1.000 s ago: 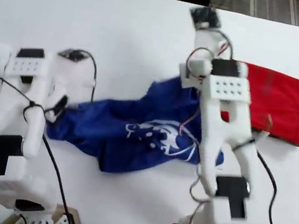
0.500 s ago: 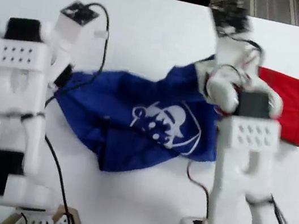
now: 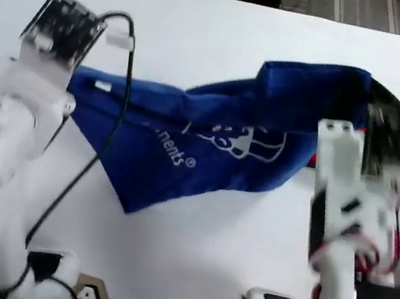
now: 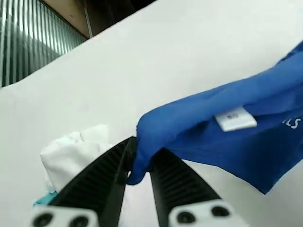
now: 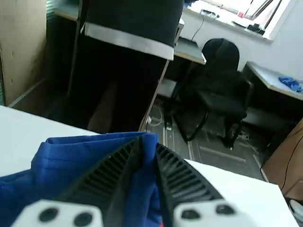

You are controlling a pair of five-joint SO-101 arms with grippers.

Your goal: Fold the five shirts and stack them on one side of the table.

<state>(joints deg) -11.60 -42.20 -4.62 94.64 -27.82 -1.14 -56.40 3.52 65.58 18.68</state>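
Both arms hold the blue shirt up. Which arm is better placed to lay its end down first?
Probably left: the left arm pinches a corner of the blue shirt in shut jaws over bare table; the right arm holds its end farther back.

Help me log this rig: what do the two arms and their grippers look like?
Both the left arm and the right arm are blocky white plastic shells with black motor blocks. A black cable loops off the left arm; thin red wires show at the right arm's joints. The left gripper and right gripper have black ribbed fingers on white bases with round holes.
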